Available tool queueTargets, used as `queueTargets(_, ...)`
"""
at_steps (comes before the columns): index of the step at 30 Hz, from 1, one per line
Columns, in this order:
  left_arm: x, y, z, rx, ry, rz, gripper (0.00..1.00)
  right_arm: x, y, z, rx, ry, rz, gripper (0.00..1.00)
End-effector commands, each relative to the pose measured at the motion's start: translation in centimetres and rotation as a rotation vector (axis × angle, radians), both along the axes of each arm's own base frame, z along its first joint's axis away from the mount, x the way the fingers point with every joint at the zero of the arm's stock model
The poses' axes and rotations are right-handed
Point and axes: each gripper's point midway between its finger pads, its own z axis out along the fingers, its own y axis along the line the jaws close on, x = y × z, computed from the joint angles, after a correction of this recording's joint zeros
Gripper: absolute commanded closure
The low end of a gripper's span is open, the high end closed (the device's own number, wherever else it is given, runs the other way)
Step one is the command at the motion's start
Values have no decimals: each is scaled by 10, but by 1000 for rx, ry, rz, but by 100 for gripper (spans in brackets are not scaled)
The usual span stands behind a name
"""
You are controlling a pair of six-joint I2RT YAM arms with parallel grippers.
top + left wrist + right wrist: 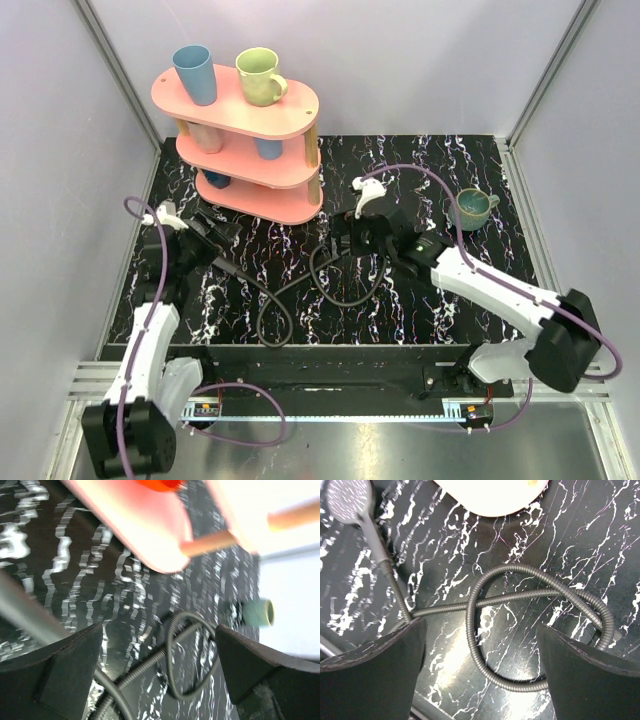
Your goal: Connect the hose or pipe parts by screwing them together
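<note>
The black coiled hose (270, 325) lies looped on the marble table between the arms. In the right wrist view the hose (485, 650) crosses itself under my right gripper (481, 625), which hangs open above it, touching nothing. The dark grey shower head (347, 500) lies at the top left there, and its straight handle (372, 537) runs down to meet the hose end. My left gripper (159, 630) is open and empty above the hose (172, 665), with a blurred grey bar (25, 615), probably that handle, at its left. Seen from above, the left gripper (208, 236) and right gripper (343, 238) face each other.
A pink three-tier shelf (290, 100) with cups stands at the back left, close to my left gripper. A green mug (475, 207) sits at the back right and also shows in the left wrist view (257, 612). Purple cables (420, 172) arch over both arms.
</note>
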Motion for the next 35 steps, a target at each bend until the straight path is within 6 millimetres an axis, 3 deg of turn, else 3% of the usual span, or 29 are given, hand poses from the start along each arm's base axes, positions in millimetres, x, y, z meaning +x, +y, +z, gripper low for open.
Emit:
queueTargets(1,-21,-60,74,63,-315,-344,1,-1,-15,61,155,-85,-107,0)
queueTargets(2,-30,-71,91,94,-396,-402,1,-4,-22,69,169,-108,-120,0)
queueTargets(6,-55,-97,120,142,-531,-540,1,-12,-43,89,200,-172,-160,0)
queueTargets(10,-80,-111,130,139,-605,-658,1,-24,-67,116,259,-255,-196,0)
queueTargets(12,-88,-112,130,146,-629,-677,1,-28,-74,118,265,-285,-192,0)
queueTargets(18,-92,-110,130,155,-649,-663,1,-40,-85,129,306,-343,-176,0)
queueTargets(35,-90,-106,138,171,-687,-626,1,-39,-79,116,295,-303,-170,0)
